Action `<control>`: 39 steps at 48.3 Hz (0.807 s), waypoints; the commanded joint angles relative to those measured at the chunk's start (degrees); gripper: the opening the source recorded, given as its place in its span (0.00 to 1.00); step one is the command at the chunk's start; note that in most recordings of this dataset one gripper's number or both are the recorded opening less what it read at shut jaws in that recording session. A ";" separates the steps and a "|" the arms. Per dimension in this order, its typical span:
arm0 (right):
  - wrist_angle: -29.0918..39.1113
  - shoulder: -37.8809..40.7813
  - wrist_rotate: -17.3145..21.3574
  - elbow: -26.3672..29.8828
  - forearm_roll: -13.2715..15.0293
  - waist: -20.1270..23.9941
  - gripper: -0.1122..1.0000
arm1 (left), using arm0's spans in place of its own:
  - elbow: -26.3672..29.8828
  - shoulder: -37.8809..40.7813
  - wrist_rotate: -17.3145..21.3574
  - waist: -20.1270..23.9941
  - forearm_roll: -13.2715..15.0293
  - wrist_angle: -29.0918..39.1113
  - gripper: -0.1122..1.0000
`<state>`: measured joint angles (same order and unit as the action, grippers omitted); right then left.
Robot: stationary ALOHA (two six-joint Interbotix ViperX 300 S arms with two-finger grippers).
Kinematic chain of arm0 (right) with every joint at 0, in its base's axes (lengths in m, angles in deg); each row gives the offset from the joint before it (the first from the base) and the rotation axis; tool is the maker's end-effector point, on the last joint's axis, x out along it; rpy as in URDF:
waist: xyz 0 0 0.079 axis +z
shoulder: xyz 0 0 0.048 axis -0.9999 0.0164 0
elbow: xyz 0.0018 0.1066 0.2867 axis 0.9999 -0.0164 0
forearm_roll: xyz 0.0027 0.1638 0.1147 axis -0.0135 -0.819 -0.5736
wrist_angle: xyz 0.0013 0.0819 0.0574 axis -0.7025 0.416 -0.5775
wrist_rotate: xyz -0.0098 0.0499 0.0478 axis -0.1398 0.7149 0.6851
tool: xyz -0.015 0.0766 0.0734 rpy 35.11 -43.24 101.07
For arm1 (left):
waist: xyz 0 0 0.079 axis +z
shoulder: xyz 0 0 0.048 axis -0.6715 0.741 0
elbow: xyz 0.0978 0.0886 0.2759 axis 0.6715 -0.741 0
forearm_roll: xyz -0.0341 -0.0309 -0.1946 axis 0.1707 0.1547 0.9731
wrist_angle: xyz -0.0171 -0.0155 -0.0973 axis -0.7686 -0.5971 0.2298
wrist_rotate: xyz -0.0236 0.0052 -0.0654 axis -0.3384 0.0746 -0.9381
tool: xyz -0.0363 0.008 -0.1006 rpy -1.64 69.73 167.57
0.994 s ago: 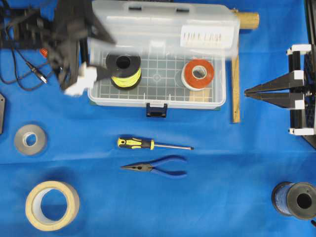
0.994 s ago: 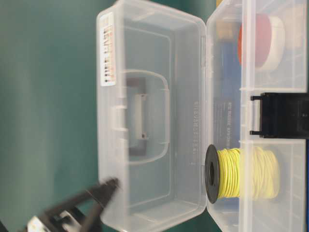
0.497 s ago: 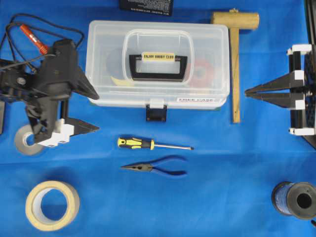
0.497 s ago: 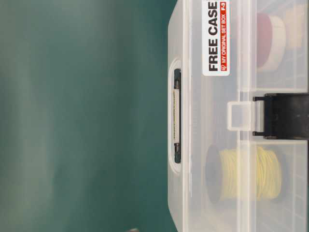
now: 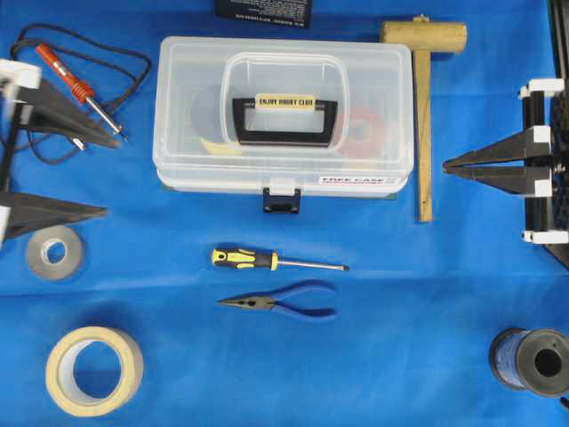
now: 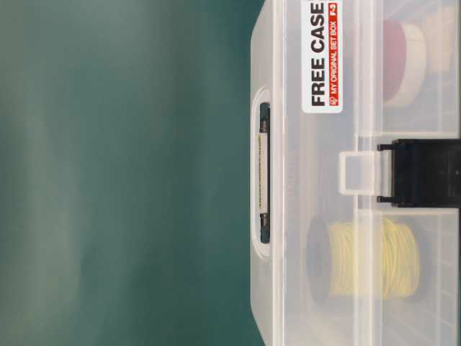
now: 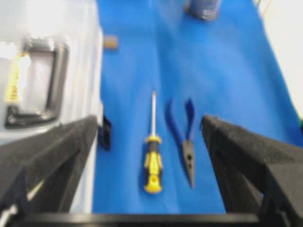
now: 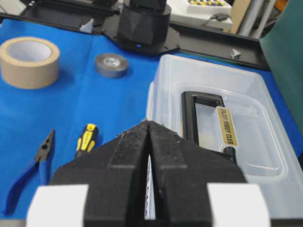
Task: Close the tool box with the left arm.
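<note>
The clear tool box [image 5: 284, 116] stands at the table's back middle with its lid down flat, its black handle with a yellow label [image 5: 284, 105] on top. Its black front latch [image 5: 282, 201] sticks out below the lid's tab. A yellow wire spool [image 6: 367, 259] and a red roll show inside through the wall. My left gripper [image 5: 113, 176] is open and empty at the far left, apart from the box; the left wrist view shows its jaws wide [image 7: 149, 125] beside the box [image 7: 47, 56]. My right gripper [image 5: 446, 165] is shut and empty at the right edge, pointing at the box [image 8: 222, 94].
A yellow-black screwdriver [image 5: 267, 260] and blue pliers [image 5: 284, 302] lie in front of the box. A wooden mallet [image 5: 424, 89] lies at its right. A soldering iron [image 5: 76, 80], grey tape [image 5: 53, 253], masking tape [image 5: 93, 369] and a blue wire spool [image 5: 533, 360] lie around.
The lid swung from open to fully down. My left arm drew back to the far left edge and its jaws stayed wide open. The right arm has not moved.
</note>
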<state>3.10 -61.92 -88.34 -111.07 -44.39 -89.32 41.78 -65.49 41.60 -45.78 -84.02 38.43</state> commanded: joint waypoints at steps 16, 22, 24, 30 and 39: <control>-0.35 0.26 0.09 1.14 0.00 0.00 0.10 | -16.35 -13.97 1.93 1.93 -0.09 -13.45 0.89; -0.26 0.26 0.09 1.05 0.00 0.00 0.10 | -23.55 -17.93 1.93 1.93 -0.09 -19.25 0.89; -0.26 0.26 0.09 1.05 0.00 -0.09 0.10 | -25.58 -18.98 1.93 1.93 -0.09 -20.65 0.89; -0.26 0.26 0.09 1.05 0.00 0.00 0.10 | -30.41 -21.45 1.93 1.93 -0.09 -23.55 0.89; -0.26 0.35 0.09 0.97 0.00 -0.09 0.10 | -34.28 -22.06 1.85 1.93 0.18 -26.89 0.88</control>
<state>3.10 -61.92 -88.34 -111.07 -44.39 -89.32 7.33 -87.99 43.44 -44.03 -84.02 13.20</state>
